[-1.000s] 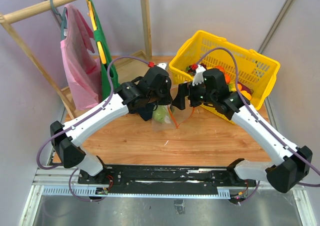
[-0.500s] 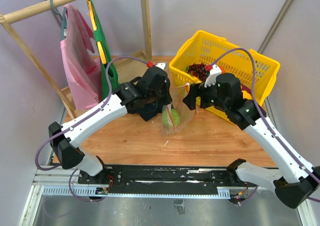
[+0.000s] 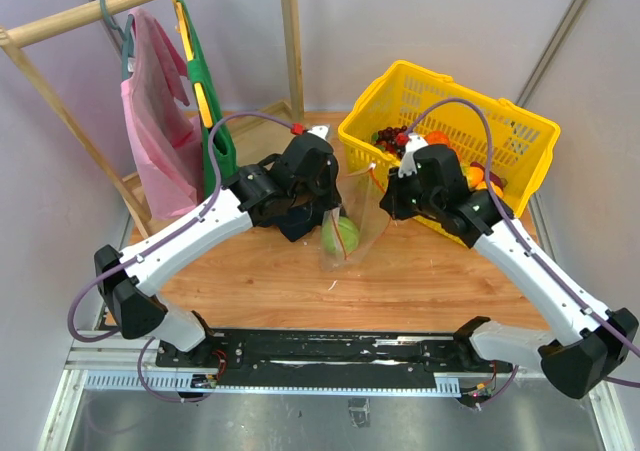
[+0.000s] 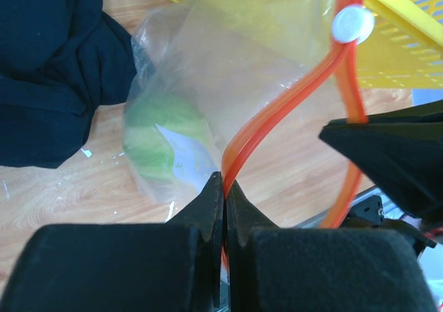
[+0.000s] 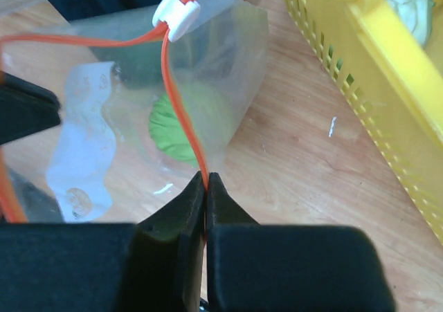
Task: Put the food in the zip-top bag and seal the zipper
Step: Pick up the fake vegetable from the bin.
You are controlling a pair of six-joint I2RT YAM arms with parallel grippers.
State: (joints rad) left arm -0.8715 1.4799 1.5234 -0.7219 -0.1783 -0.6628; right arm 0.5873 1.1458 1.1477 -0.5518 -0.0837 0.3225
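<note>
L gripper (image 4: 223, 182) is shut tight on the zipper (image 4: 277, 108) at one lip of the zip-top bag (image 4: 208, 56). R gripper (image 5: 206, 182) is pinched shut on the opposite lip.

Risk: both are thin fingertip holds, so pulling apart too hard could slip the strip out and collapse the mouth.

Pale green round one (image 4: 158, 138) sits inside the bag, below and between both grippers. Other food is in the yellow basket (image 3: 470, 93), just R of the R gripper.

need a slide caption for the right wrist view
Right gripper pinches the orange zipper of the clear zip-top bag, pale green toy food inside, beside the yellow basket.
</note>
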